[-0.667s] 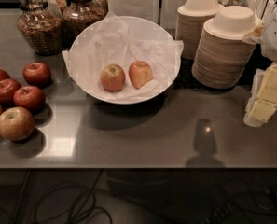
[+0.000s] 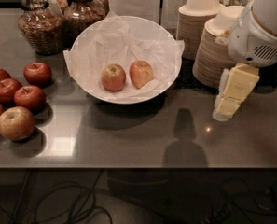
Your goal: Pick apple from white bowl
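Gripper (image 2: 226,107) right of white bowl (image 2: 124,98)

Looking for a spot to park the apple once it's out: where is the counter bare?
Bare: the front counter strip below the white bowl, bordered by the loose red apples on the left and the end effector hanging at the right. Crowded: jars behind the bowl, stacked beige bowls at back right, apples along the left edge.

Rounded glossy white plastic arm shell (image 2: 264,22) with a slotted grey vent panel (image 2: 266,53), ending in a blocky pale-yellow gripper (image 2: 225,108) above the bench's right edge.
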You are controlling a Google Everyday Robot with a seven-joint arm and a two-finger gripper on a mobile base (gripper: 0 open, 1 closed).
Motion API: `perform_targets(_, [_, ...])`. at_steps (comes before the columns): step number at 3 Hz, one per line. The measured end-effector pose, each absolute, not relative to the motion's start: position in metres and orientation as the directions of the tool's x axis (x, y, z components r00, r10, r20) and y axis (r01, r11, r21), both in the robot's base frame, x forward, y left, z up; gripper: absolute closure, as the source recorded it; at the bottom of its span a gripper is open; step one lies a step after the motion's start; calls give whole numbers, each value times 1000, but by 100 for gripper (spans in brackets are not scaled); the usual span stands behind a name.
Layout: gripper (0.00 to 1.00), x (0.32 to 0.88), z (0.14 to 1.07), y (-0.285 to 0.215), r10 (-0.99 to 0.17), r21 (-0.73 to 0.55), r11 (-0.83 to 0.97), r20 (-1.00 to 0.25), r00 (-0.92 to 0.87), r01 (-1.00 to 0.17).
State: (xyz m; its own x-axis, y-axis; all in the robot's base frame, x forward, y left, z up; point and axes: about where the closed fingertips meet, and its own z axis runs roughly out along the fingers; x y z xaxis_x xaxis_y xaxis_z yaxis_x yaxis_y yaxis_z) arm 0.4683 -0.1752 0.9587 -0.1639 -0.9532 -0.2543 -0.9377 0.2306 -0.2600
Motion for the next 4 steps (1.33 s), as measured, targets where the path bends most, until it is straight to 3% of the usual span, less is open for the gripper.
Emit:
perform_targets(2, [0, 538, 931, -100, -943, -246, 148, -327, -61, -958])
perform_targets(3, [0, 538, 931, -100, -943, -246, 148, -327, -61, -958])
perform_targets(4, [0, 553, 932, -85, -909, -262, 185, -413, -63, -947])
